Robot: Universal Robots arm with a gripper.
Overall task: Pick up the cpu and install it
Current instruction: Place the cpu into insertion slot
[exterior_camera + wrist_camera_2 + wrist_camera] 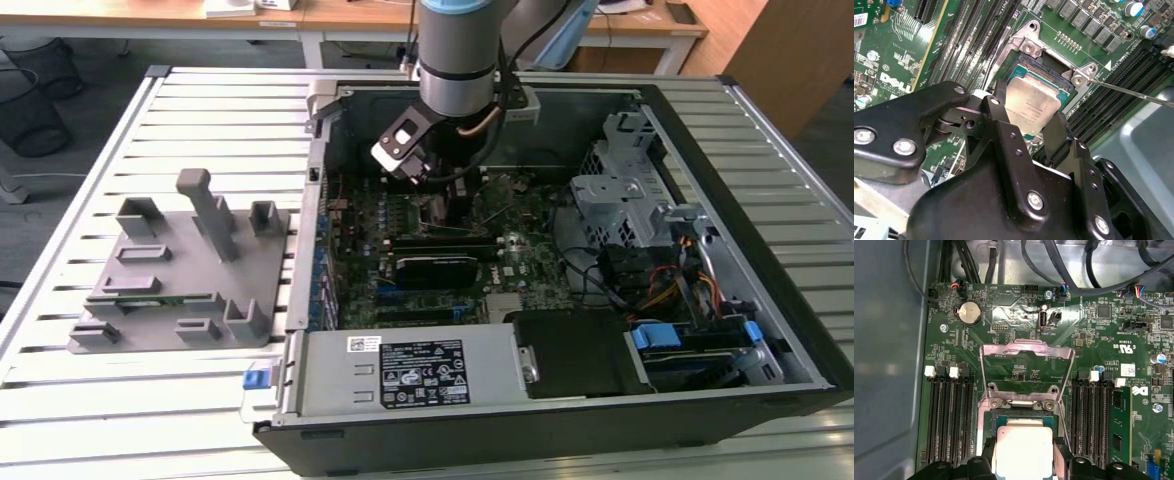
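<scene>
The cpu (1031, 102), a flat square chip with a shiny silver top, sits between my two black fingers (999, 110) directly over the open socket (1026, 47) on the green motherboard. In the first wrist view the cpu (1023, 450) lies within the socket frame (1019, 402), with a finger against each side edge. My gripper (1029, 122) is shut on the cpu. The socket's metal load plate (1026, 347) is swung open and its thin lever (1134, 92) sticks out to the side. In the exterior view the gripper (447, 210) reaches down into the computer case.
Black memory slots (949, 415) flank the socket on both sides. A black heatsink-like block (434, 268) lies on the board beside the gripper. A grey plastic fixture (180, 270) with upright posts stands on the slatted table at the exterior view's left. Drive cage and cables (641, 230) fill the case's right.
</scene>
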